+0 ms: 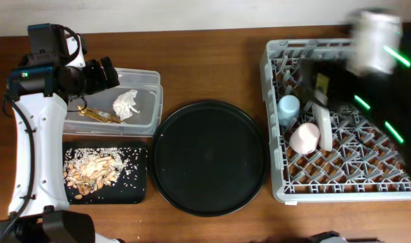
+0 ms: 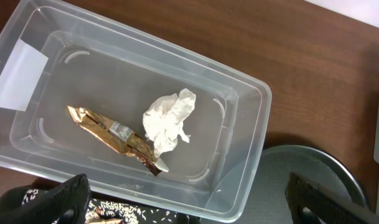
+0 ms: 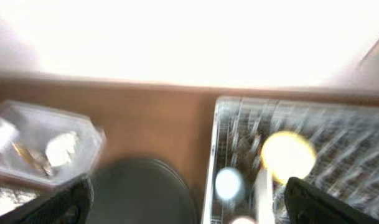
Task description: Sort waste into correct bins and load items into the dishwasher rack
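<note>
1. The left claw (image 2: pixel 186 186) is spread wide open with nothing between its fingers (image 2: pixel 58 199). It hangs over the near rim of the clear tub (image 2: pixel 251 118).
2. From that claw, the white napkin (image 2: pixel 168 121) sits at about 12 o'clock, inside the tub and well clear of both fingers. The gold-brown wrapper (image 2: pixel 111 134) is at roughly 10 o'clock, flat on the tub floor, with one end touching the napkin.
3. Overhead, the shallow black tray (image 1: pixel 139 192) holding the tan scraps (image 1: pixel 90 170) is at 6 o'clock of the tub, just beside it. The round black tray (image 1: pixel 208 157) is at 3 o'clock of both.
4. The grey rack (image 1: pixel 279 189) is at 3 o'clock of the round tray. Inside it is the blue cup (image 1: pixel 289 106), with the pink cup (image 1: pixel 304 137) at its 5 o'clock. The pale plate (image 1: pixel 322 128) stands on edge right beside the pink cup.
5. The right claw (image 3: pixel 186 196) is super blurry in both its wrist view and the overhead view, but its fingers are far apart and pinch nothing. The yellow bowl (image 3: pixel 287 155) is in the rack almost right under that claw, and the blue cup is farther off, around 7 o'clock.
</note>
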Controlling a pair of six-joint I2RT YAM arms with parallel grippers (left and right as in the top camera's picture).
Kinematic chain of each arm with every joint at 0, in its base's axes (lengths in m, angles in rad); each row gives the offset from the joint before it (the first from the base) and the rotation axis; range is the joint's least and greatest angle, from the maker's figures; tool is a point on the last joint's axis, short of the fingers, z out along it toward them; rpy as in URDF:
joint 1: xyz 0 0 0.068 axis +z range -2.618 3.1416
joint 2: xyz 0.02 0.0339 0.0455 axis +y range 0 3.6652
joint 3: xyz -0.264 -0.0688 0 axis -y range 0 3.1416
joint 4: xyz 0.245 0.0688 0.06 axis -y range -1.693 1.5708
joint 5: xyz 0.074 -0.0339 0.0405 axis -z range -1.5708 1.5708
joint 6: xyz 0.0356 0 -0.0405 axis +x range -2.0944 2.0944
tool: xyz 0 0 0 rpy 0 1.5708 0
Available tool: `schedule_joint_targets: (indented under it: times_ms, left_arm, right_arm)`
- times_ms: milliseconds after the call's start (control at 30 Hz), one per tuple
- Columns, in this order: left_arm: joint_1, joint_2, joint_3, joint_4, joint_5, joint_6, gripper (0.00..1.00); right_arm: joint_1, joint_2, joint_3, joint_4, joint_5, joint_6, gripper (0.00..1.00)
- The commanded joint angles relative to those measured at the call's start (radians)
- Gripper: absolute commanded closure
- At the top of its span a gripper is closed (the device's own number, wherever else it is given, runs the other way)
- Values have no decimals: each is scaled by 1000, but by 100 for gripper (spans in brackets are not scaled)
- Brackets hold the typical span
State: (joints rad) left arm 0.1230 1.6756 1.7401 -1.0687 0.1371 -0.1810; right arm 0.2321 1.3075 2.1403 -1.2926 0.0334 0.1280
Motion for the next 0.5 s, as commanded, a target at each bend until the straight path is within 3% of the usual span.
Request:
schedule_joint_targets:
  times_ms: [0, 100, 300, 467]
  left_arm:
    - [3, -2, 2, 0, -4, -9, 1]
    - [3, -2, 2, 0, -4, -9, 1]
    - [3, -2, 2, 0, -4, -9, 1]
    - [3, -2, 2, 0, -4, -9, 1]
  right_arm:
    - [3, -227, -129, 142, 79, -1, 1]
    - [2, -599, -624, 539, 149, -1, 1]
    - [-22, -1172, -1534, 1047, 162, 0, 1]
    - [-154, -1304, -1993, 1361, 158, 237, 1]
